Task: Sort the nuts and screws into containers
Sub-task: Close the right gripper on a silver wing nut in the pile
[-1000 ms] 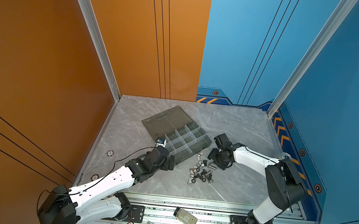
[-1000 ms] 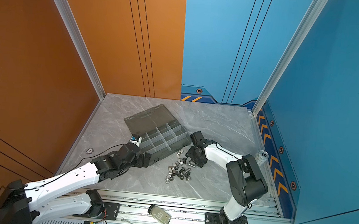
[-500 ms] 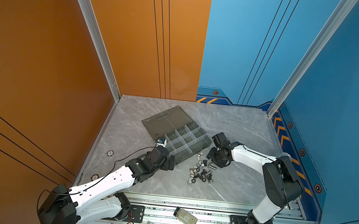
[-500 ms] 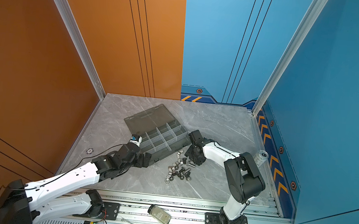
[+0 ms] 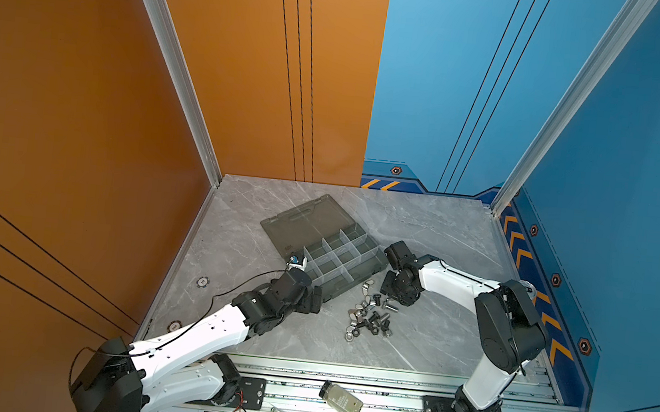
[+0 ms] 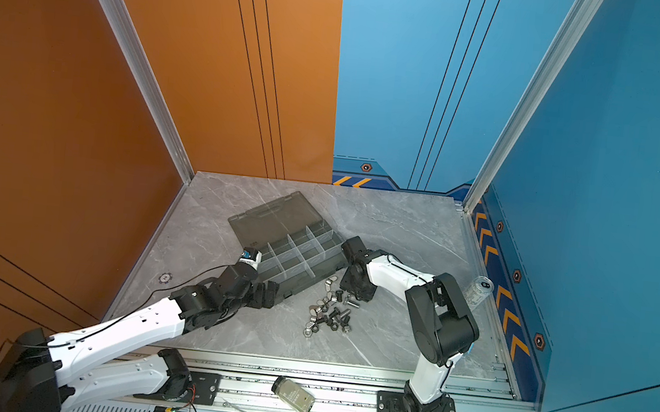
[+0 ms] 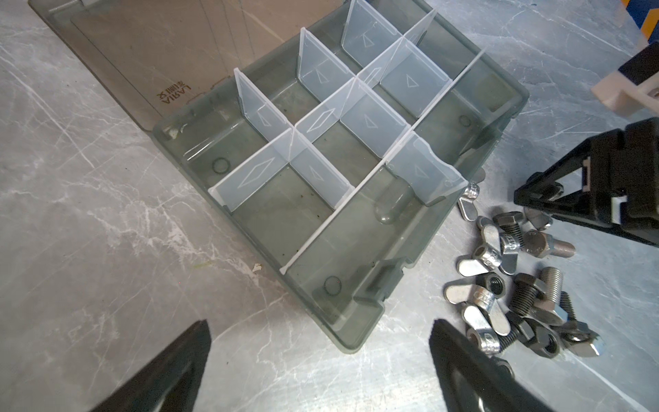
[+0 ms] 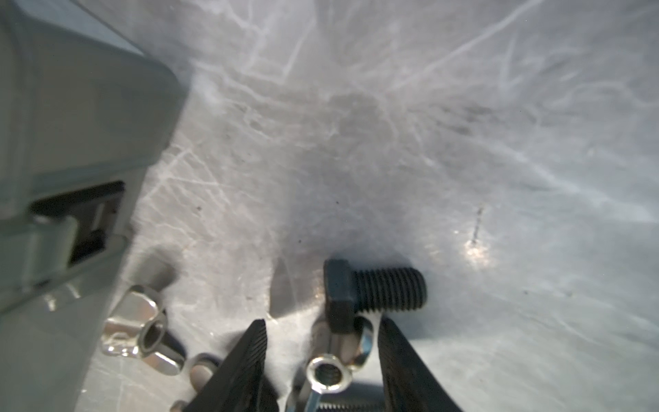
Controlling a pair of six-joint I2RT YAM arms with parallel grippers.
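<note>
Right wrist view has the right hand (image 8: 321, 342) low over the counter (image 8: 463, 125), its two ribbed fingers (image 8: 249, 360) apart on either side of a silver wing nut (image 8: 326, 374). One finger looks to touch a wing of it, and a gap shows at the other, so nothing is clamped. A black screw (image 8: 378, 289) lies on its side just past the fingertips, against that wing nut. A second wing nut (image 8: 142, 331) lies near the wall of the organiser box (image 8: 71, 125).

Left wrist view shows the left hand (image 7: 317, 324) with its fingers wide apart, holding nothing, above the counter at one corner of the box. The containers (image 7: 285, 214) are cells split by pale dividers. The screws (image 7: 527, 292) and nuts (image 7: 488, 257) lie in a loose heap on the counter just beside the box's outer wall, outside the cells.

In both top views the box sits near the middle of the frame, and its lid (image 5: 301, 221) lies open and flat toward the upper left. The heap is just below and right of the box, between the two hands. The left hand is at the box's lower left corner and the right hand at the heap's upper edge. A clear bottle (image 5: 341, 400) lies on the rail at lower centre. In a top view a silver can (image 6: 478, 289) stands at the counter's right edge.
</note>
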